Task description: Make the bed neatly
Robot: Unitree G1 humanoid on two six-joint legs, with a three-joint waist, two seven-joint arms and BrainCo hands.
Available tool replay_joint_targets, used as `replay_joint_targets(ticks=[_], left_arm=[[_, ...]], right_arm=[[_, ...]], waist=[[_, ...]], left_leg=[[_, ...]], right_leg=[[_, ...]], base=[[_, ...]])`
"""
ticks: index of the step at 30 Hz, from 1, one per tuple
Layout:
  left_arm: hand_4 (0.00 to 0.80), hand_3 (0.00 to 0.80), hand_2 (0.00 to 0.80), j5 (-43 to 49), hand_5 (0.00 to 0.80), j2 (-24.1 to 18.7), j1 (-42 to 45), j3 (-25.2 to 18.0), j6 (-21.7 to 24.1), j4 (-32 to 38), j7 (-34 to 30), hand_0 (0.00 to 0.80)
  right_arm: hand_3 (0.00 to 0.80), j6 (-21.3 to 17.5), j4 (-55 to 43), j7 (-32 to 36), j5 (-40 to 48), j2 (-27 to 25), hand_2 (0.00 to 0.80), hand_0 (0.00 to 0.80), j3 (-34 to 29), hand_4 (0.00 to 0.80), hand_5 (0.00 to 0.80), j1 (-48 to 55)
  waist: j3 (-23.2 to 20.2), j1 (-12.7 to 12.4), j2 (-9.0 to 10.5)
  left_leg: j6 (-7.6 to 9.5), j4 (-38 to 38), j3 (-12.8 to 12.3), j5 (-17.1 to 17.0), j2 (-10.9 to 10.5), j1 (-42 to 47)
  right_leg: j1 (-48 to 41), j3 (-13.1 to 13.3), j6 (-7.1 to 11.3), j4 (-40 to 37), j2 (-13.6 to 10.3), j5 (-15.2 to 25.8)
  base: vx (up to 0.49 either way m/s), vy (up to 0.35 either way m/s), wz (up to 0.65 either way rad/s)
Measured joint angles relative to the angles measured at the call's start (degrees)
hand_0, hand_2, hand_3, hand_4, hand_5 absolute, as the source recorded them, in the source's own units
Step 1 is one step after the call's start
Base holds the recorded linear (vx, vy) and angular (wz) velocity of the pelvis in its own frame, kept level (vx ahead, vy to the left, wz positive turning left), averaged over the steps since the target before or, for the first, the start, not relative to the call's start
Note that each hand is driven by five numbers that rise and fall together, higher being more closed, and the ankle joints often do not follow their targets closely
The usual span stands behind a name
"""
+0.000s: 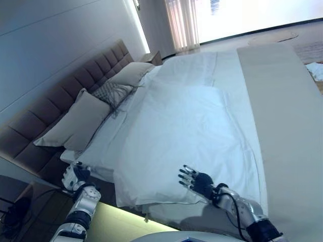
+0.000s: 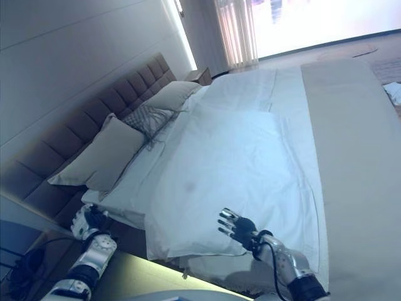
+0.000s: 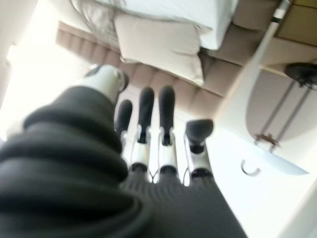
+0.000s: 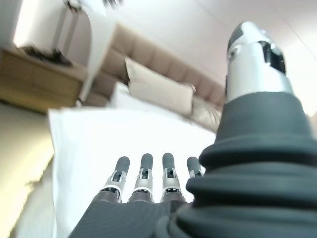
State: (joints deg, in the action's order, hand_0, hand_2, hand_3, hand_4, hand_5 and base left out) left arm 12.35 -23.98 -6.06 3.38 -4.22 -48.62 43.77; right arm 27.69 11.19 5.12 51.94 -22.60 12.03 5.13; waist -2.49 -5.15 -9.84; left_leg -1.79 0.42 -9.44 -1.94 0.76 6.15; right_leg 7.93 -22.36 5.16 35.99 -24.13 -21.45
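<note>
Left eye view: bed (image 1: 282, 126) foot cropped

- duvet (image 1: 186, 136): soft white cloth, matt, lightly creased
- bed runner (image 1: 287, 126): flat beige cloth, smooth and matt
- headboard (image 1: 55, 106): brown padded upholstery, tufted into squares, matt
- pillows (image 1: 81, 121): plain off-white cloth; the small cushion (image 1: 112, 93) has a patterned weave
- nightstand (image 1: 154, 57): brown wood
- curtain (image 1: 182, 22): thin pleated cloth

Duvet (image 1: 186, 136) lies across the bed (image 1: 282, 126), pillows (image 1: 81, 121) propped against the headboard (image 1: 55, 101) at left, nightstand (image 1: 154, 57) beyond them, curtain (image 1: 182, 22) behind.
</note>
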Motion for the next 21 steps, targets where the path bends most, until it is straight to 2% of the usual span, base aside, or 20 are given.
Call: replay_joint_targets(ticks=[6,9,10,11,12,15,17,21], left_arm=[[0.8,0.8,0.8,0.2,0.8,-5.6,1.6,-4.4,0.6,-1.5,-1.3,0.8],[0.8,0.8,0.8,-0.2,0.8,-7.0,1.6,-5.0,1.4,-2.2,-2.8,0.8],[0.678,0.678,0.678,-0.8,0.678,-7.0,1.6,-5.0,1.9,-2.2,-3.4,0.678],[0.383,0.383,0.383,-2.0,0.383,-6.9,1.6,-5.0,2.8,-2.3,-4.3,0.383],[0.0,0.0,0.0,-2.6,0.0,-6.8,1.6,-5.0,3.7,-2.3,-4.8,0.0],[0.0,0.0,0.0,-3.2,0.0,-5.4,1.6,-4.7,6.6,-2.0,-6.2,0.0],[0.0,0.0,0.0,-3.0,0.0,-2.9,1.6,-4.4,8.2,-1.4,-6.5,0.0],[0.0,0.0,0.0,-1.1,0.0,2.7,3.6,-0.8,9.5,2.1,-7.6,0.0]], right_arm=[[0.0,-0.4,0.5,2.7,-0.8,-3.3,0.0,0.0,-7.7,0.0,0.0,4.1],[0.0,-1.4,0.6,3.5,-0.7,-3.7,0.0,0.0,-9.5,0.0,0.0,5.1],[0.0,-1.6,0.6,3.9,-0.7,-3.8,0.0,0.0,-9.6,0.0,0.0,5.3],[0.0,-1.6,0.6,4.4,-0.7,-3.7,0.0,0.0,-9.6,0.0,0.0,5.4],[0.0,-1.6,0.6,4.6,-0.6,-3.4,0.0,0.0,-9.6,0.0,0.0,5.4],[0.0,-1.8,0.6,4.9,-0.6,-2.5,0.0,0.0,-9.4,0.0,0.0,5.4],[0.0,-2.7,0.5,4.9,-0.6,-2.2,0.0,0.0,-9.6,0.0,0.0,5.9],[0.0,-3.5,0.4,4.7,-0.6,-0.3,0.0,0.0,-9.8,0.0,0.0,7.4]], waist=[[0.1,1.5,0.06],[0.2,1.6,0.2],[0.3,1.8,0.23],[0.4,2.1,0.31],[0.4,2.6,0.37],[1.1,2.8,0.58],[1.9,2.8,0.79],[3.2,2.8,1.3]], left_leg=[[0.0,-1.0,0.1,0.0,-0.1,0.0],[0.0,-1.0,0.2,0.0,0.0,0.0],[0.0,-1.1,0.2,0.0,0.0,0.0],[0.0,-1.1,0.2,0.0,0.0,0.0],[0.0,-1.1,0.2,0.0,0.1,0.0],[0.0,-1.2,0.2,0.0,0.5,0.1],[0.0,-1.2,0.2,0.0,0.5,0.1],[0.0,-1.2,0.2,0.0,0.5,0.0]], right_leg=[[0.1,0.0,0.24,-0.1,0.1,0.1],[0.1,0.0,0.24,-0.1,0.2,0.1],[0.1,0.0,0.24,-0.1,0.3,0.1],[0.1,0.0,0.25,-0.1,0.4,0.1],[0.0,0.0,0.24,-0.2,0.5,0.1],[-0.4,0.0,0.23,-0.7,1.1,0.1],[-0.4,0.0,0.3,-0.8,1.2,0.2],[-0.2,0.0,0.3,-0.8,1.2,0.2]], base=[[-0.001,-0.011,0.01],[0.015,-0.037,0.0],[0.028,-0.048,0.02],[0.033,-0.054,0.04],[0.027,-0.059,0.06],[0.015,-0.063,0.06],[0.0,-0.071,0.0],[0.003,-0.053,0.0]])
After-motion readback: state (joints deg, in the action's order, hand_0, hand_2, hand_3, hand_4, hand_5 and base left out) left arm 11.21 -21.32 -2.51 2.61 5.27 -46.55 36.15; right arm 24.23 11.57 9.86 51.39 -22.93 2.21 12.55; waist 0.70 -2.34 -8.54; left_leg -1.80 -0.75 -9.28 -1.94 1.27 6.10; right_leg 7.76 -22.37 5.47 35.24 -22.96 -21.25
